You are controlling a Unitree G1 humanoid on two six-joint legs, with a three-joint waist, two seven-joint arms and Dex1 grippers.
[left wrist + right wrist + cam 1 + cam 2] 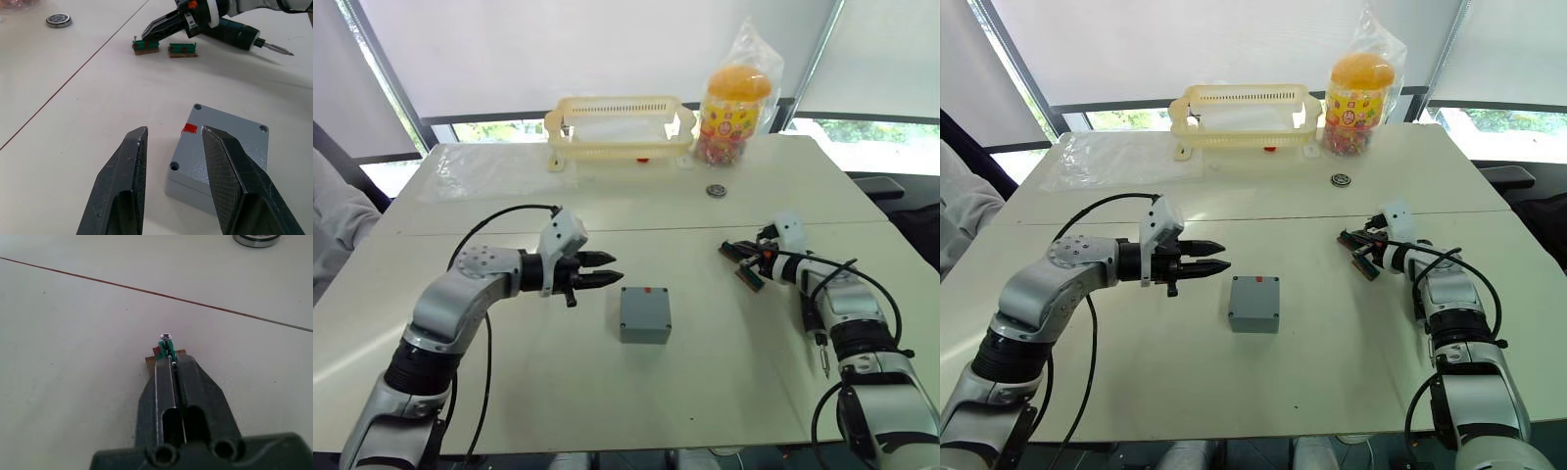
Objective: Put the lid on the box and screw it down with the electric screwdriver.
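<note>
The grey box (645,313) stands in the middle of the table with the lid (230,142) lying flat on top, corner screw holes showing and a red mark at its far edge. My left gripper (615,266) hovers open just left of the box, fingers pointing at it. My right gripper (166,357) is shut at a small green screw holder (145,45) on the table's right; a small screw (166,336) stands just past the fingertips. The electric screwdriver (811,315) lies on the table beside my right forearm, bit toward the near edge.
A second green screw holder lies beside the first. At the back stand a pale yellow basket (620,127), a candy jar (734,113) and a round metal ring (716,190). A clear plastic sheet (484,171) lies back left. A person's sleeve (333,225) shows at the left.
</note>
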